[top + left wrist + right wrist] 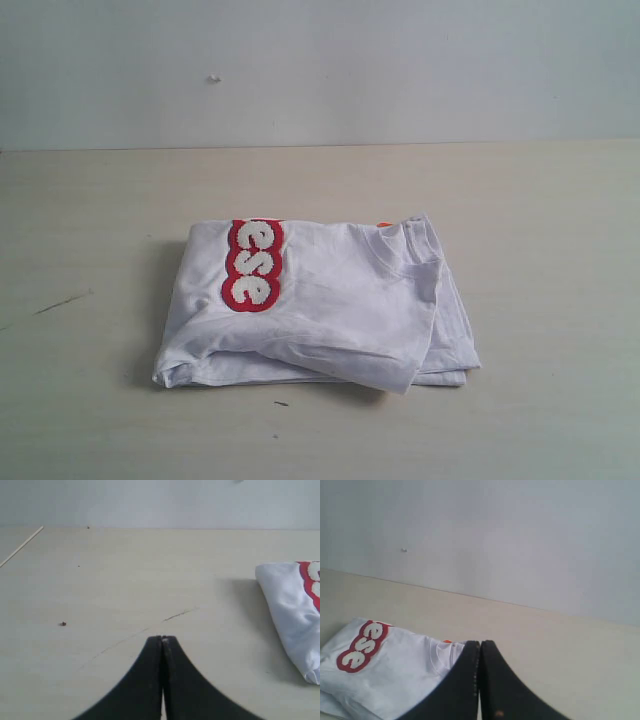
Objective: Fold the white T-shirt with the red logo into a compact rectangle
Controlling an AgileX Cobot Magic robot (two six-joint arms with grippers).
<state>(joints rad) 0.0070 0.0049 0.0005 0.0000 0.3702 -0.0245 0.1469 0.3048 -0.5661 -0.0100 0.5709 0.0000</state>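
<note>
Pale wood desk w/ a plain grey wall behind; no arms show in the exterior view. Mid-desk sits the white T-shirt, already doubled into a rough rectangle, long axis running left-right across that view. On top, near the bundle's left end, lies the red logo. Only the letters "ese" show, & the strip runs crosswise to the long axis. An orange neck tag peeks out at the far edge by the collar, toward the right end. The front right corner is sloppy: the top layer droops & lower layers stick out past it.

Left pincer: jaws pressed together, tips touching, nothing between them. It hangs over bare desk, w/ the shirt's logo end off to one side & a stretch of desk between. Right pincer: likewise closed tip to tip, holding nothing. The shirt shows just beyond its tips, partly hidden by them, so the right arm is prob. the nearer one, though the low angle hides the real gap.

Judgement: the fold looks approx. done. If that right corner needs tidying, the right arm is better placed & must open first.
</note>
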